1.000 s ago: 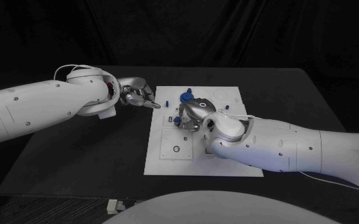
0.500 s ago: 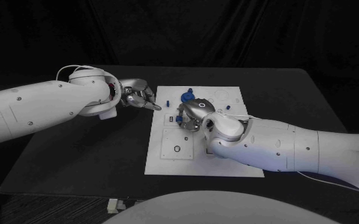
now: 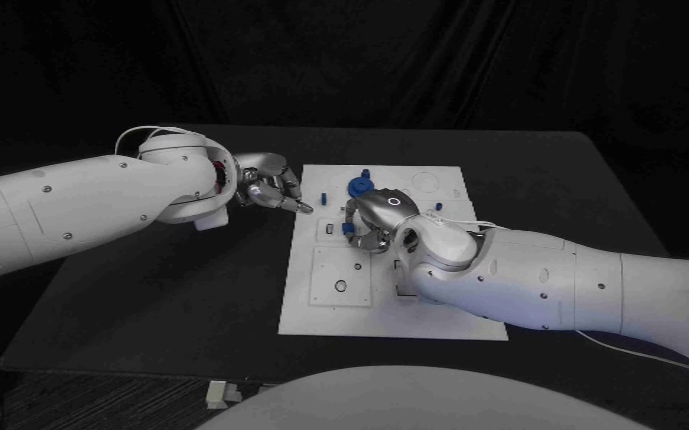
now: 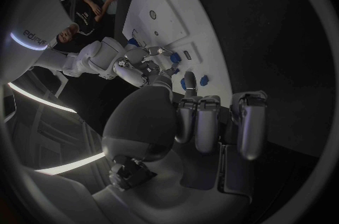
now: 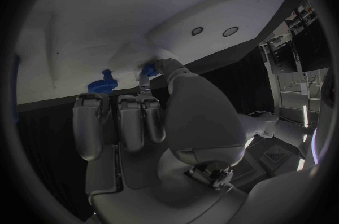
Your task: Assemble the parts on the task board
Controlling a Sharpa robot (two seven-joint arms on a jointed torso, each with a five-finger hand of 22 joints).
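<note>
The white board [image 3: 385,301] lies in the middle of the black table [image 3: 172,291], long side running away from the robot. The right hand [image 3: 376,213] is down over the board's middle, fingers curled downward. In the right wrist view its fingers [image 5: 130,122] lie pressed side by side, and the thumb and a fingertip hold a small blue part [image 5: 148,70] above the board. Another blue part [image 5: 101,84] sits just beside it. More blue parts [image 3: 359,181] stand near the board's far edge.

The left hand [image 3: 267,187] hangs just off the board's far left corner, above the table. Its fingers [image 4: 206,122] are curled in close together, holding nothing that I can see.
</note>
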